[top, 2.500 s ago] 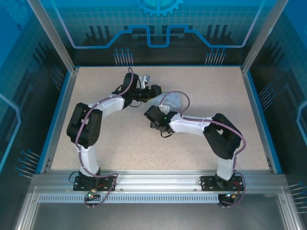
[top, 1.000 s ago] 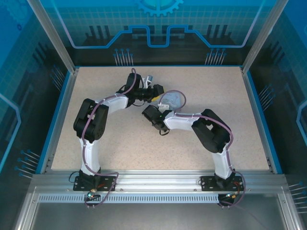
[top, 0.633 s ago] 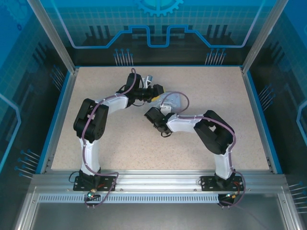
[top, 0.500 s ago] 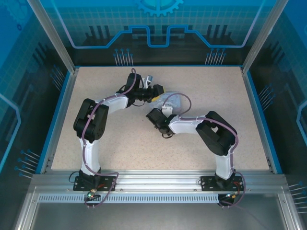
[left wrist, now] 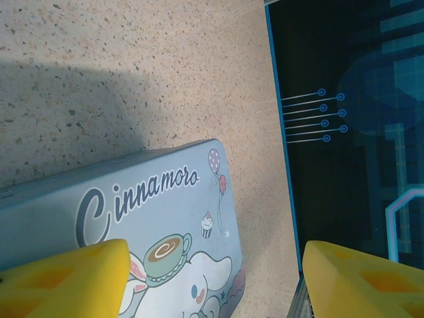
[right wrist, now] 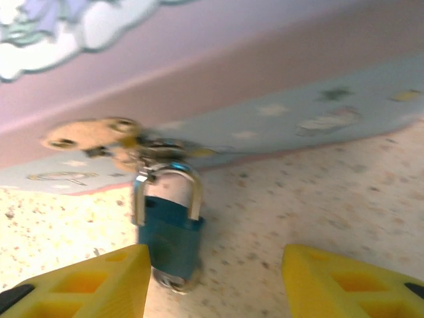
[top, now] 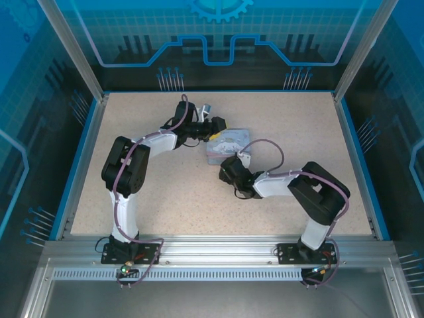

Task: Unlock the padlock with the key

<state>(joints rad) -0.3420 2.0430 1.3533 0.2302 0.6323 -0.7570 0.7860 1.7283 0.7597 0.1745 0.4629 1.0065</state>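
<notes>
Right end effector (right wrist: 212, 278) is at the tin's near side, open; padlock (right wrist: 169, 238) dangles off the tin (top: 228, 144) ahead. Left end effector (left wrist: 212, 278) gapes over the tin.

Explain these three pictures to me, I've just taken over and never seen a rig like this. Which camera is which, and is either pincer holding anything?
These are two robot arms bolted at the near edge of a speckled table, each ending in a two-fingered pincer with yellow tips. The wide picture looks down from above and behind: left arm on the left, right arm on the right. The other two come from cameras on the wrists. On the table lies a pale blue tin with a cartoon lid. The left wrist picture looks onto that lid; the left pincer is open. The right wrist picture faces the tin's side, where a teal padlock is hooked through the clasp. The right pincer is open just short of it, holding nothing.
</notes>
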